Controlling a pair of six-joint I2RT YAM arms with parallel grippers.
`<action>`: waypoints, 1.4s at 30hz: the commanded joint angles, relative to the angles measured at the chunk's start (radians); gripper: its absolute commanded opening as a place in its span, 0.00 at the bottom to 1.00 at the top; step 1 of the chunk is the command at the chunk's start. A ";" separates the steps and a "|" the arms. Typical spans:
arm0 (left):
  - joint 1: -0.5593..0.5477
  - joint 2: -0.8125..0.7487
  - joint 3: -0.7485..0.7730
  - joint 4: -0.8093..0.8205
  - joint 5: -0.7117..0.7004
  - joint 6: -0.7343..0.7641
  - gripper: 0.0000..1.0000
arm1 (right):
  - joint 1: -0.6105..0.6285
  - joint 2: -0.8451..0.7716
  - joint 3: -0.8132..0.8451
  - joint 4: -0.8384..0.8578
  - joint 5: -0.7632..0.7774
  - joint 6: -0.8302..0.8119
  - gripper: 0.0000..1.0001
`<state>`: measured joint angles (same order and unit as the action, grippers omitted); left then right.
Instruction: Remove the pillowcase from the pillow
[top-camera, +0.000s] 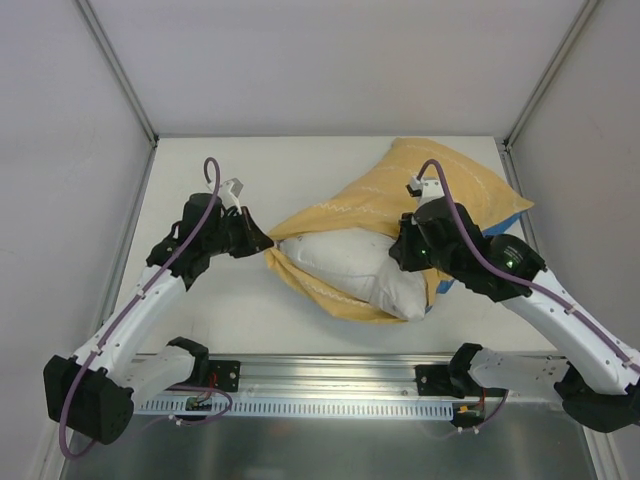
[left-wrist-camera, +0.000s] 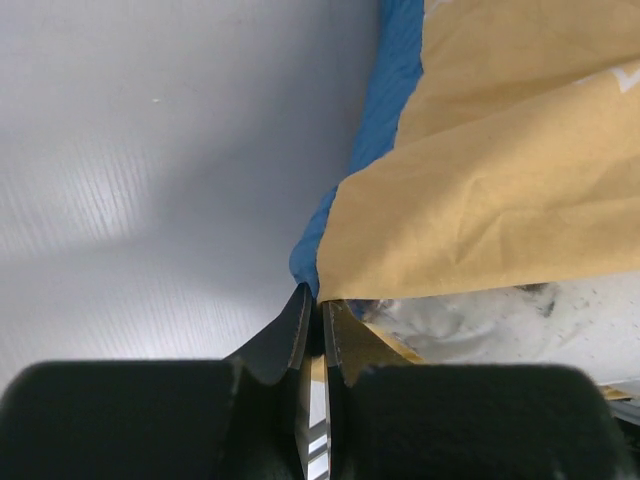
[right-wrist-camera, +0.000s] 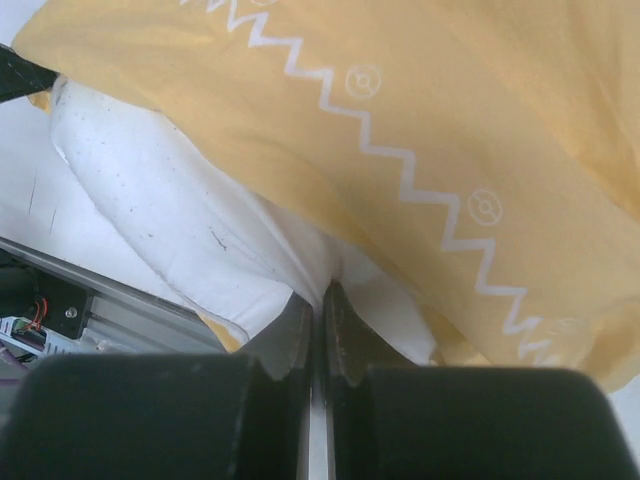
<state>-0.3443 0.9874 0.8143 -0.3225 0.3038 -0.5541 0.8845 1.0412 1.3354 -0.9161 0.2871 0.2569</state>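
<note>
The pillowcase lies yellow-orange face up in the middle right of the table, its blue face showing only at the edges. The white pillow bulges out of its open near side. My left gripper is shut on the pillowcase's left corner, where blue and yellow fabric meet. My right gripper is shut on a pinch of the white pillow, just under the yellow pillowcase with its white zigzag print.
A metal rail with cable boxes runs along the near table edge. White walls and frame posts enclose the table on the left, back and right. Bare white tabletop lies left and behind the pillow.
</note>
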 joint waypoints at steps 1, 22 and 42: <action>0.022 0.051 0.068 0.000 -0.041 0.013 0.00 | -0.007 -0.078 0.012 0.002 0.038 0.008 0.01; 0.054 0.433 0.353 0.063 0.172 0.011 0.97 | -0.007 -0.055 -0.064 0.232 -0.095 0.074 0.01; -0.039 0.126 0.453 -0.354 0.049 -0.251 0.94 | -0.053 0.370 0.131 0.586 -0.276 0.185 0.01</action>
<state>-0.3386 1.1252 1.3380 -0.6479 0.3351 -0.6956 0.8310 1.3746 1.3830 -0.5110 0.0742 0.3634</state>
